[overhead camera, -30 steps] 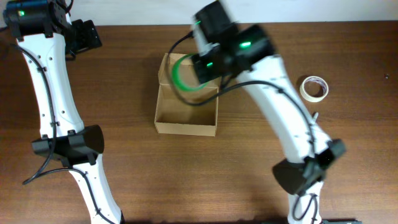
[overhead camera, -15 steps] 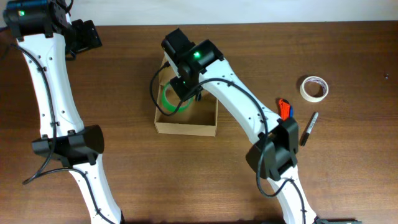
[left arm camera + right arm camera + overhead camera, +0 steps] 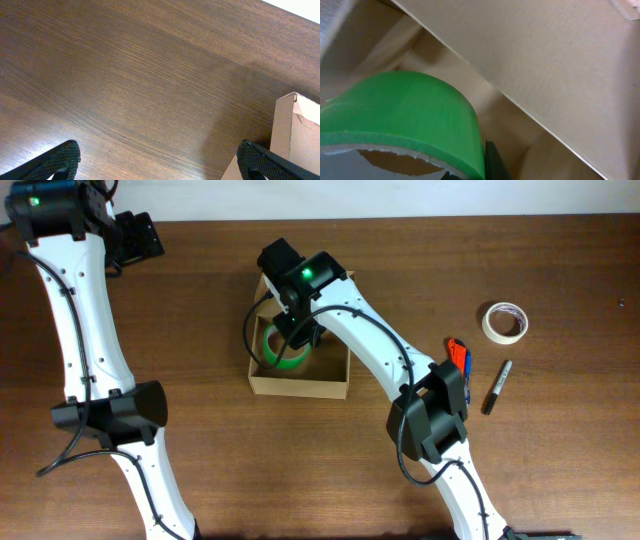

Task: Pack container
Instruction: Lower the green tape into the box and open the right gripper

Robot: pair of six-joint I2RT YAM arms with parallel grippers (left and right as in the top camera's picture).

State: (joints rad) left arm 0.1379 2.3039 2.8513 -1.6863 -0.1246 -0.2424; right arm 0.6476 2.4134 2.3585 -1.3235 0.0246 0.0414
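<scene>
The container [image 3: 299, 383] is an open brown cardboard box at the table's middle, its flap lid standing at the far side. My right gripper [image 3: 292, 338] reaches down into it and is shut on a green tape roll [image 3: 281, 351], which sits low inside the box. In the right wrist view the green tape roll [image 3: 405, 117] fills the lower left, with one dark finger against its outer face and the box wall [image 3: 545, 75] behind. My left gripper [image 3: 160, 165] is open and empty over bare wood at the far left, with the box corner [image 3: 295, 130] to its right.
A white tape roll [image 3: 505, 321] lies at the right. A red and blue item [image 3: 458, 356] and a black marker [image 3: 496, 387] lie beside the right arm. The left arm's base [image 3: 110, 415] stands at the left.
My right gripper has carried the green tape roll leftward and down into the container. The left arm has not moved.
</scene>
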